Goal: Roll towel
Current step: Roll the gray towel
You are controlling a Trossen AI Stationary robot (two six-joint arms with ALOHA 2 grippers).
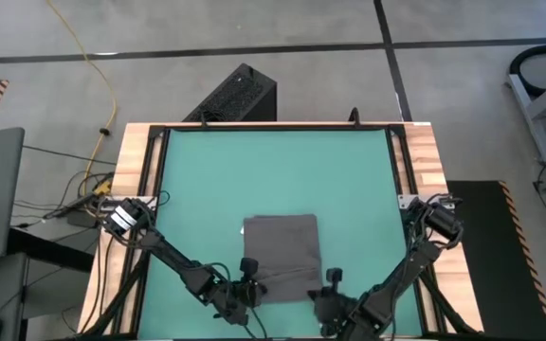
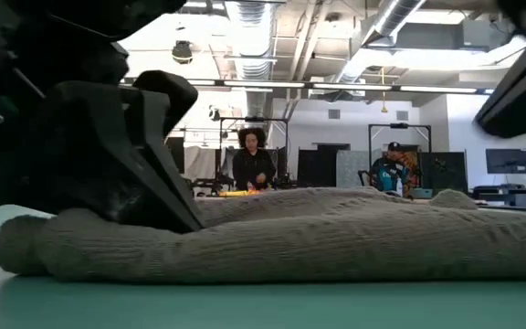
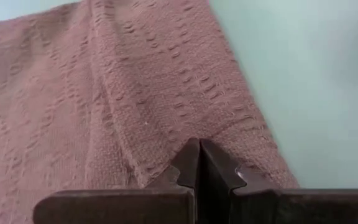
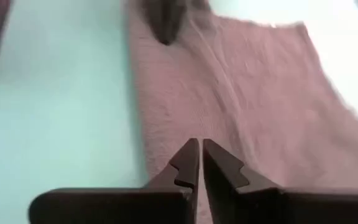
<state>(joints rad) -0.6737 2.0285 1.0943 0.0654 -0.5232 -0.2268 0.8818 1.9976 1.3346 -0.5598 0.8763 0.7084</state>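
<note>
The dark grey towel [image 1: 282, 254] lies flat on the green mat [image 1: 273, 170], near the table's near edge. A small white tag [image 1: 245, 229] sits at its far left corner. My left gripper [image 1: 250, 284] is at the towel's near left corner, shut on the cloth; it also shows in its wrist view [image 3: 199, 143] and in the low view [image 2: 126, 164]. My right gripper [image 1: 329, 287] is slightly open over the towel's near right edge [image 4: 201, 144]. In the low view it hangs above the towel [image 2: 523, 82]. The towel's near edge [image 2: 245, 247] looks thick and rounded. My left gripper has its shut fingertips on the towel's near edge beside the left corner [image 3: 185, 134], coming slanting down from the near side. A raised crease [image 3: 114, 93] runs from the fingertips across the cloth. The towel rests on the mat. My right gripper does not touch the towel.
The mat is bordered by a black frame and the wooden table edge [image 1: 136, 189]. A black box [image 1: 235, 95] stands on the floor beyond the far edge. People [image 2: 254, 160] stand in the room far behind the table.
</note>
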